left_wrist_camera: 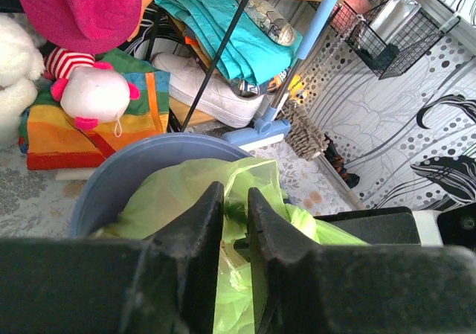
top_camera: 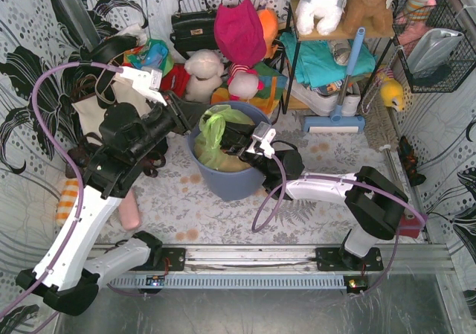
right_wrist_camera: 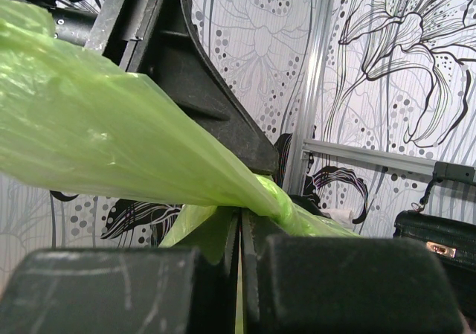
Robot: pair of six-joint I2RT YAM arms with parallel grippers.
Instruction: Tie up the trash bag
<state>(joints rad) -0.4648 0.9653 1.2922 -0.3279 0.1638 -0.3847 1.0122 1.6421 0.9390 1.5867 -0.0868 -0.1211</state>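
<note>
The trash bag is thin light-green plastic and sits in the blue-grey round bin. Its top is pulled up into flaps. My left gripper is at the bin's left rim. In the left wrist view its jaws stand close together with a fold of the bag between them, above the bin. My right gripper reaches into the bin from the right. In the right wrist view it is shut on thin green film, and a twisted strand of the bag lies across its fingertips.
A cream tote bag with black straps stands behind the left arm. Plush toys and a black handbag crowd the back. A shelf rack and a blue-handled mop are at the back right. A wire basket hangs at the right.
</note>
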